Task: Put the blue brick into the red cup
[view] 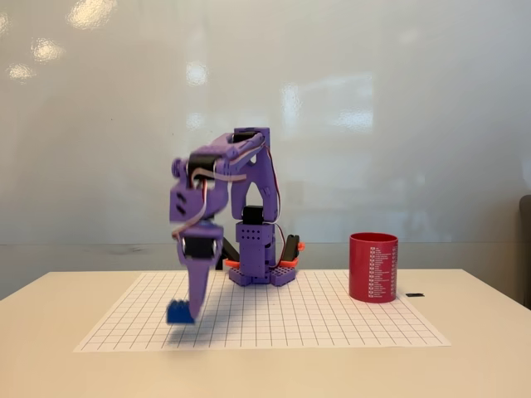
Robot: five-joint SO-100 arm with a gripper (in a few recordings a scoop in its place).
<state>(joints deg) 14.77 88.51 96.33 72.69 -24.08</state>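
A pale desk point(50, 332) fills the lower part of the fixed view, with a white wall behind it that carries soft light reflections. A white sheet printed with a grid point(332, 319) lies flat on the desk, spreading across its middle.

Toward the left of the sheet, the purple arm point(220, 178) bends forward and down from its base. Its pincer point(192, 313) points almost straight down, fingertips just above the grid. The blue brick point(177, 312) sits at those fingertips, on their left side, and appears slightly lifted off the sheet, with a faint shadow beneath it. The pincer looks pressed against the brick, pinching it, though the picture is a little blurred here and the far finger is hidden behind the near one.

In the middle, at the back edge of the sheet, the arm's base point(259, 269) stands on the desk, purple with an orange part point(294, 246) showing at its right side. White cables loop along the upper arm.

Further right, well apart from the brick and the pincer, the red cup point(373, 267) stands upright on the right back corner of the sheet. A column of small white print runs down its side.

Just right of the cup, a small dark object point(416, 295) lies on the bare desk.
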